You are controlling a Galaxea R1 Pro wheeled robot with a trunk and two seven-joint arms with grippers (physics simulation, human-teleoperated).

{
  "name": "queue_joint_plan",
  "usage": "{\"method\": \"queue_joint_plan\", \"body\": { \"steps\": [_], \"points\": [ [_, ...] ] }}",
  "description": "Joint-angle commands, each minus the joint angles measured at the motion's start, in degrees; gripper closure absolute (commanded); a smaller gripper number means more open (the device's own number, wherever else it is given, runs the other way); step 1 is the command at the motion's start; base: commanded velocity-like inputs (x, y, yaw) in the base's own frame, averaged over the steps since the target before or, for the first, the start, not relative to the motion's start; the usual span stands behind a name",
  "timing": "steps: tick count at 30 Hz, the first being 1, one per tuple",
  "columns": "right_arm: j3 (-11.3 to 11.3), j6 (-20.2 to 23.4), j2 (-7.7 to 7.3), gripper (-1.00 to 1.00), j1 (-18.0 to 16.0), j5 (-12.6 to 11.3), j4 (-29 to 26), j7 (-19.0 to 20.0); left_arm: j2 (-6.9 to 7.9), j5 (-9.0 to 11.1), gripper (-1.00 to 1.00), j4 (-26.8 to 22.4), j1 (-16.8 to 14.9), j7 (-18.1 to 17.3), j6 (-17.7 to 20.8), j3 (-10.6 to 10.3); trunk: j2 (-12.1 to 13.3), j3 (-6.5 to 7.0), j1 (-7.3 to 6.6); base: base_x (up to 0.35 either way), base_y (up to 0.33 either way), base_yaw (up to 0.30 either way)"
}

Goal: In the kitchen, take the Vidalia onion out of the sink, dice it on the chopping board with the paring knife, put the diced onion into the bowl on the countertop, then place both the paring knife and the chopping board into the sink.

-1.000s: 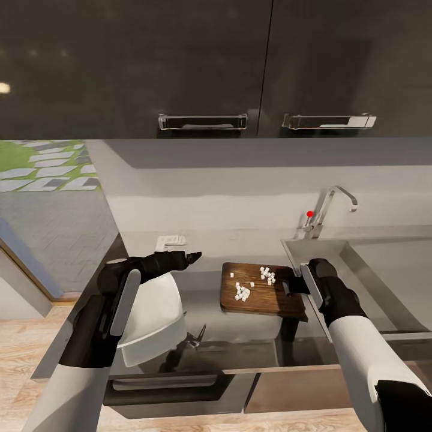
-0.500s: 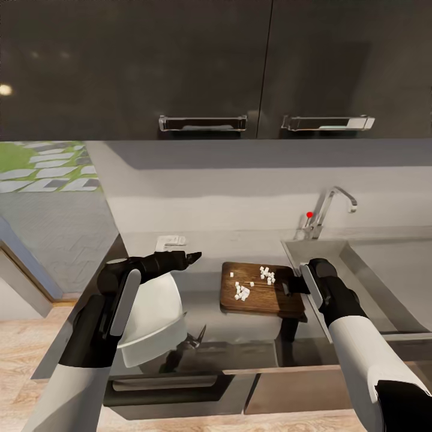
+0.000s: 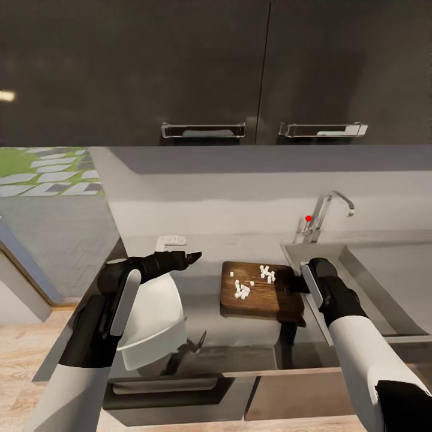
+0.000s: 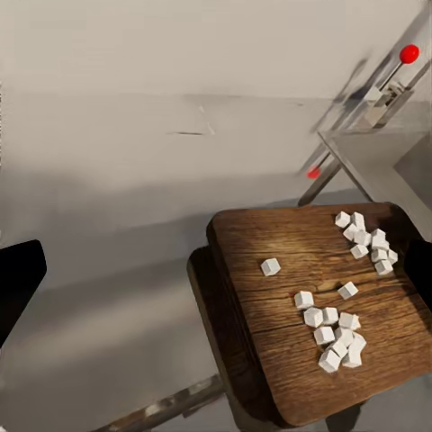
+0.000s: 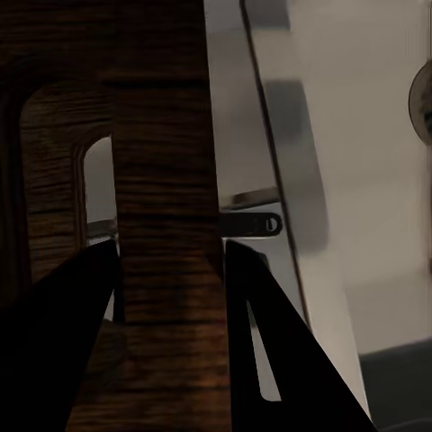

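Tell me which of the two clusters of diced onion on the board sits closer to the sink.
The cluster at the chopping board's far right corner, by the right gripper clamping the board's edge, is closer to the sink. The other cluster lies mid-board.

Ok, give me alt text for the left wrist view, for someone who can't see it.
A dark wooden board carries two clusters of small white onion cubes above a grey countertop. Behind it stands a chrome tap with a red knob.
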Motion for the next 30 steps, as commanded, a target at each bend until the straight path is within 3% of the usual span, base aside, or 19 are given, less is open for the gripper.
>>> {"method": "queue_joint_plan", "body": {
  "steps": [1, 30],
  "points": [
    [0.0, 0.2, 0.0, 1.0, 0.0, -0.5, 0.0, -0.4, -0.03, -0.1, -1.0, 0.0, -0.1, -0.2, 0.3, 0.1, -0.1, -0.03, 0.04, 0.0, 0.0, 0.0],
    [0.0, 0.2, 0.0, 1.0, 0.0, -0.5, -0.1, -0.4, -0.03, -0.1, -1.0, 0.0, -0.1, -0.2, 0.3, 0.0, -0.1, 2.63, 0.04, 0.0, 0.0, 0.0]
  ]
}}
